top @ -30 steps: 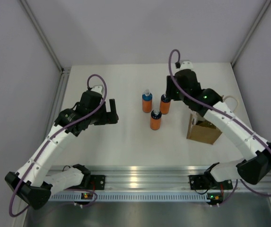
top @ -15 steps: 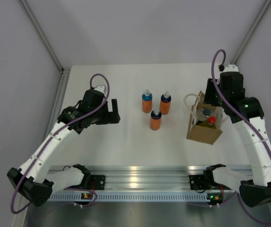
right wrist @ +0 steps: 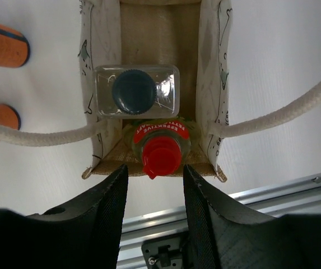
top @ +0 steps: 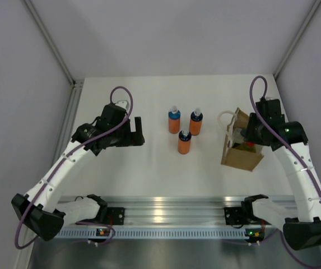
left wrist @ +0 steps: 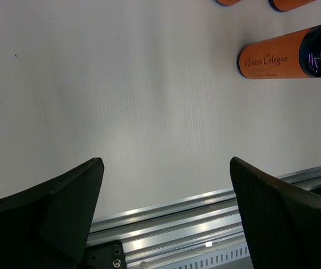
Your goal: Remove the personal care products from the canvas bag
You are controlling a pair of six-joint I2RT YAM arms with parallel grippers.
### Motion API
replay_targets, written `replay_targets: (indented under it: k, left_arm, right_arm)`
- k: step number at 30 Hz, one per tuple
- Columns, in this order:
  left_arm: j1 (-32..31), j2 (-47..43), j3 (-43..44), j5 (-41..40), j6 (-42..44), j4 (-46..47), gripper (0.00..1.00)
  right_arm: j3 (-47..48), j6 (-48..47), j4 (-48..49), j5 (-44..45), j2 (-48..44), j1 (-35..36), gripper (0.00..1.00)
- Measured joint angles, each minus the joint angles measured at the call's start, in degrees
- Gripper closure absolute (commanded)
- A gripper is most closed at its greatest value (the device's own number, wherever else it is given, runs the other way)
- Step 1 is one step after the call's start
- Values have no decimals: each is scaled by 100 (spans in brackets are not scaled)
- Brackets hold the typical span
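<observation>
Risk, handles: the cream looped handles [right wrist: 48,137] cross both sides of the mouth of the small tan-brown canvas bag [top: 240,158]. A descending finger could hook one and drag or tip the bag.
Risk, tight fit: both bottles sit snug between the bag's lined walls. A lift could carry the light bag up with it, I'd say.
Risk, neighbour: the two bottles touch. Pulling one may knock the other over inside the bag.
Risk, grip: pinching only the narrow cap invites a slip, so the fingers need to go deeper.
In the bag: a clear squarish bottle with a dark cap [right wrist: 136,91], and beside it a rounded yellow bottle with a red cap [right wrist: 161,147], both upright.
Out of the bag: three orange bottles with blue or dark caps [top: 173,121] [top: 196,123] [top: 184,143] stand on the white table [top: 149,168], near the bag on the left arm's side.
Right gripper [right wrist: 156,174]: right above the bag's mouth, fingers parted either side of the red cap, holding nothing.
Left gripper [left wrist: 166,174]: well away from the bag, beyond the orange trio, spread wide and empty.
Step in hand: lining up on the yellow bottle, by my read.
</observation>
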Motion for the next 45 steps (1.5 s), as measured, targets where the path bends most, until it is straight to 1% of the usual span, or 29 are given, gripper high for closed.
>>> replay_targets:
  k: [9,13,16,20,32,40,45]
  left_arm:
    - [0,74,44,46,4,0,2]
    - [0,74,61,52,4,2,1]
    - [0,74,61,52,4,2,2]
    - [0,74,61,55,4,2,1]
    - [0,76,61,57,4,2,1]
    - [0,173,63,94,4,2,2]
    - [0,186,70,98,4,2,2]
  right_arm:
    - [-63,116,20,-9,249,-72,58]
    - [-249,151,35,-7,267,-79,58]
    - [-393,173,39,-2,267,-83,59]
    - [-474,205,57,2,267,-120,64]
    - [-498,205,98,2,267,-142,63]
    - [-498,197,122,4,341,-146,60]
    - [-496,153,151,4,358,-146,62]
